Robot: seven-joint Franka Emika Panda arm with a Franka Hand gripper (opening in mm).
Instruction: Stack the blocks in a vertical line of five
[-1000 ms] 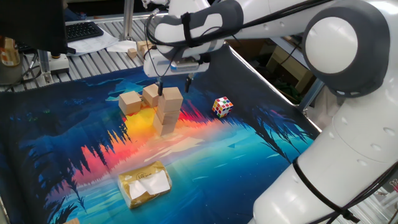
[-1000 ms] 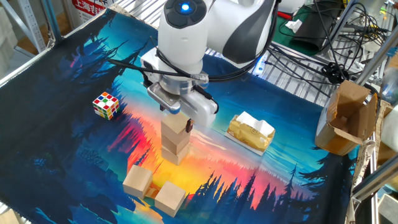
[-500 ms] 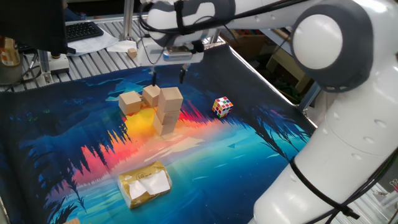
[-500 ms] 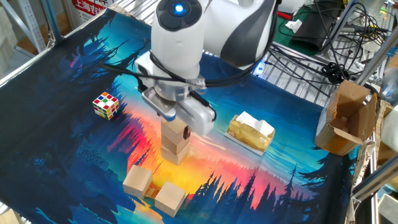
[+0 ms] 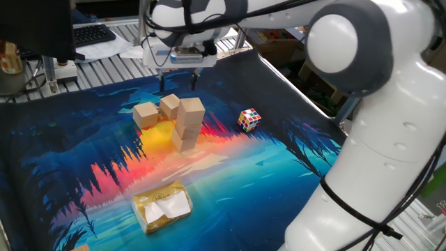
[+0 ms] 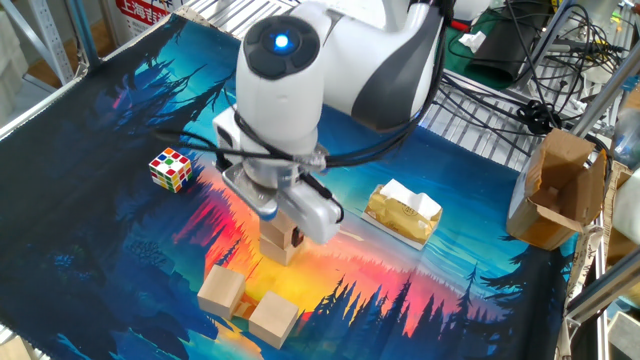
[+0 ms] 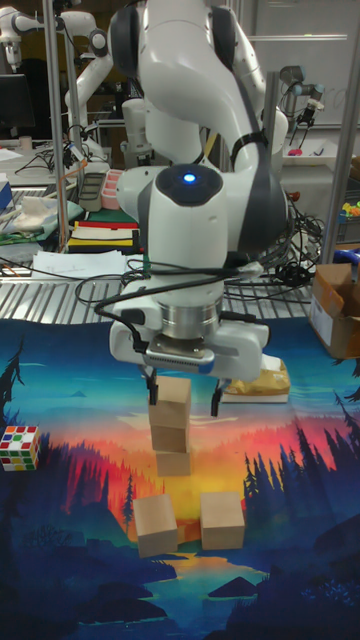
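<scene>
Standing three high mid-mat, the stacked blocks (image 5: 188,124) (image 7: 171,425) lean slightly uneven; two loose blocks (image 7: 156,524) (image 7: 222,519) sit just beside them. Above hangs the gripper (image 7: 183,398) (image 5: 177,82), fingers (image 7: 151,388) spread and holding nothing. The puzzle cube (image 5: 249,119) and yellowish packet (image 5: 162,206) lie well apart

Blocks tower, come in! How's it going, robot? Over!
Gripper open, empty, above the stack. Three blocks stacked; two loose blocks on the mat beside it. Puzzle cube and packet sit clear of the work.
</scene>
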